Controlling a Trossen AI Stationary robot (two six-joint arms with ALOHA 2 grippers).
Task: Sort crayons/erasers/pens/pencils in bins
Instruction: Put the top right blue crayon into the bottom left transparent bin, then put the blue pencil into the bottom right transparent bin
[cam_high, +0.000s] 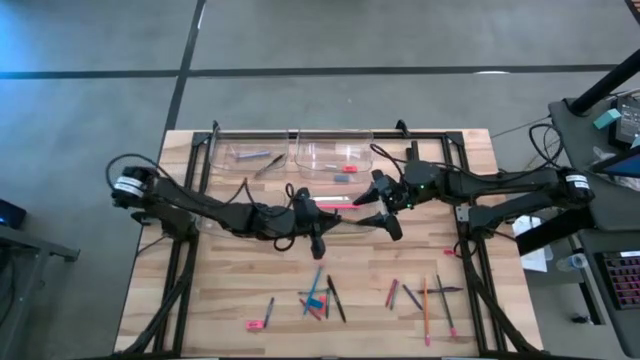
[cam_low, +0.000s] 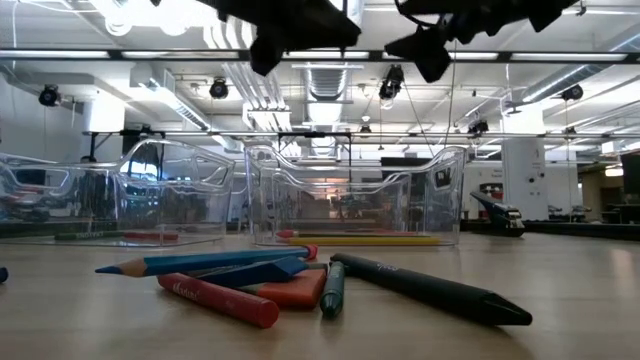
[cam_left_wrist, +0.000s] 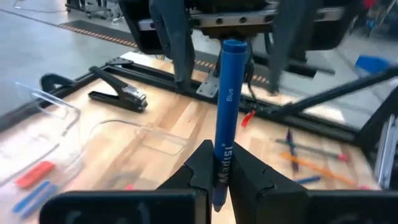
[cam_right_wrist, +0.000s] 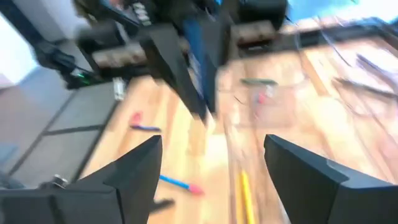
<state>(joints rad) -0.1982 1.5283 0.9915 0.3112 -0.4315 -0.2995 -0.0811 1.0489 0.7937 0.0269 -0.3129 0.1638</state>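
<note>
My left gripper hangs over the middle of the table, shut on a blue crayon marked "Blue". My right gripper stands open just to the right of it, facing it, with nothing between its fingers. Clear bins line the far side: one holds dark pens, one holds a red and a blue eraser. In the low view a closer bin holds a yellow and a red pencil. Loose crayons, pens and pencils lie near the front edge. My left gripper pinches the blue crayon near one end between its two fingers. The fingers lie across the crayon. Most of its length stands out past the fingers toward my right arm. The crayon is lifted clear of the table.
A black frame runs around the tabletop, with a black clamp on its bar. More pencils and pens lie at the near right. In the low view a blue pencil, a red crayon and a black pen lie close to the camera.
</note>
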